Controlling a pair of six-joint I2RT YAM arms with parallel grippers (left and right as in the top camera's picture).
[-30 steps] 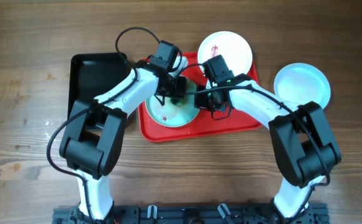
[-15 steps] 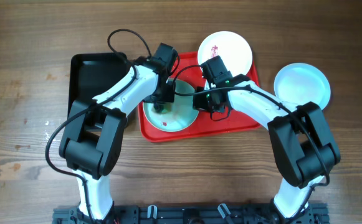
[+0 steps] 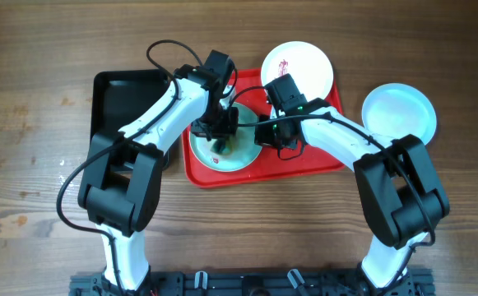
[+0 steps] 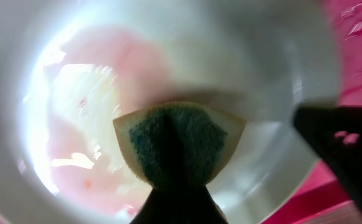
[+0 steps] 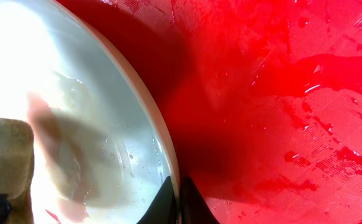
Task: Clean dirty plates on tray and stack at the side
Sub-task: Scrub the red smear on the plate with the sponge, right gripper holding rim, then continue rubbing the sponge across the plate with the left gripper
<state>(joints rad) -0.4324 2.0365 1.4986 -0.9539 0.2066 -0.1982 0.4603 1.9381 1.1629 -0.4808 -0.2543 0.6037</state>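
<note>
Wooden counter is carrying everything.

Red tray is lying mid-counter, between the two arms; in the right wrist view its surface is showing wet streaks and droplets.

Black tray is sitting just beside the red tray, on its left, partly under the left arm.

Pale plate is lying on the bare counter, right of the red tray and apart from it, showing no streak.

Mint-green plate is lying on the left part of the red tray; a faint pink smear is showing across its bowl.

White plate is sitting at the red tray's far right corner, overhanging the rim, with a dark red streak at its middle.

Sponge, yellow with a green scouring face, is held green-side-up over the mint-green plate.

Left tool is gripping the sponge, jaws narrow around it, over the mint-green plate.

Right tool is pinching the mint-green plate's right rim, jaws nearly together with the rim between them, over the red tray floor.
</note>
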